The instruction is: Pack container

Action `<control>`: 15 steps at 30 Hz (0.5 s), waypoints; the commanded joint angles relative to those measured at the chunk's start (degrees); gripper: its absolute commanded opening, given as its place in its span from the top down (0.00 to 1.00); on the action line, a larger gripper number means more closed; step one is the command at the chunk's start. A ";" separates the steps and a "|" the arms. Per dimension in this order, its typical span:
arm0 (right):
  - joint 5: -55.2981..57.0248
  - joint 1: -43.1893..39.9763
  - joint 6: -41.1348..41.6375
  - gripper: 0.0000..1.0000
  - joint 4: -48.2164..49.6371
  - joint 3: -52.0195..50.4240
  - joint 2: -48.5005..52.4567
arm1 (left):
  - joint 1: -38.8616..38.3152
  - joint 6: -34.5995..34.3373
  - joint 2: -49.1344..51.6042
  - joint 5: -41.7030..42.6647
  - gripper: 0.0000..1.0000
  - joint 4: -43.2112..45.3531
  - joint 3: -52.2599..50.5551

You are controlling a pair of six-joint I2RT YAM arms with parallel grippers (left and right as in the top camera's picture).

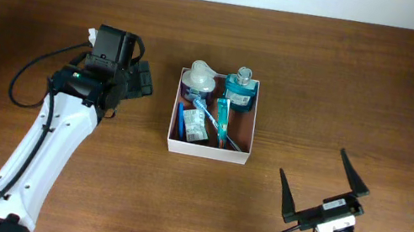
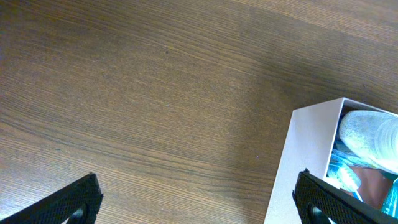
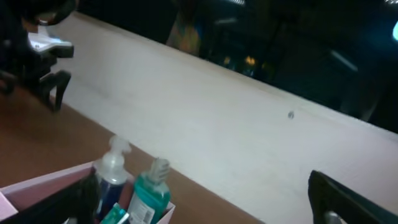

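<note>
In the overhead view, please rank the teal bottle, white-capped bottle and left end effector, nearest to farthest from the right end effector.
From the right end effector:
1. Teal bottle, container's far right corner.
2. White-capped bottle, far left corner.
3. Left end effector, outside the container, on its left.

Open table (image 1: 341, 80) rings the container (image 1: 207, 152) — inside, a teal bottle (image 1: 239, 88) and a white-capped bottle (image 1: 199, 79) crowd the far end.

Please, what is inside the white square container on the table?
Inside the container stand a teal bottle and a white-capped bottle. Beside them lie a teal tube, what looks like a toothbrush and a small white packet. Anything beneath these is covered.
</note>
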 commanded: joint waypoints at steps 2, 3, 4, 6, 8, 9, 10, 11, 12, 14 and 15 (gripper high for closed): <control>-0.52 -1.81 0.09 0.01 1.29 -3.87 -3.82 | 0.35 -0.07 0.31 -0.66 0.01 0.00 0.04; -0.55 -2.27 0.09 0.01 1.29 -4.57 -4.61 | 0.35 -0.07 0.31 -0.66 0.01 0.00 0.04; -0.55 -2.67 0.09 0.02 1.36 -5.22 -4.98 | 0.35 -0.07 0.31 -0.66 0.01 0.00 0.04; -0.52 -3.34 0.11 0.01 0.98 -5.92 -4.96 | 0.35 -0.07 0.31 -0.66 0.01 0.00 0.04; -0.09 -3.78 0.13 0.02 0.17 -6.40 -4.96 | 0.35 -0.09 0.31 -0.66 0.01 0.00 0.04; 0.13 -3.85 0.09 0.01 -0.24 -6.58 -4.96 | 0.35 -0.07 0.31 -0.66 0.01 0.00 0.04; 1.01 -3.82 0.11 0.01 -1.05 -6.73 -4.96 | 0.35 -0.07 0.31 -0.66 0.01 0.00 0.04; 1.97 -3.85 0.11 0.01 -3.34 -6.95 -4.96 | 0.35 -0.07 0.31 -0.66 0.01 0.00 0.04; 2.62 -3.85 0.11 0.02 -4.35 -6.99 -4.96 | 0.35 -0.07 0.31 -0.66 0.01 0.00 0.04; 3.65 -3.85 0.09 0.01 -6.82 -6.99 -4.96 | 0.35 -0.07 0.31 -0.66 0.01 0.00 0.04; 4.22 -3.85 0.11 0.01 -7.80 -6.99 -4.96 | 0.35 -0.07 0.31 -0.66 0.01 0.00 0.04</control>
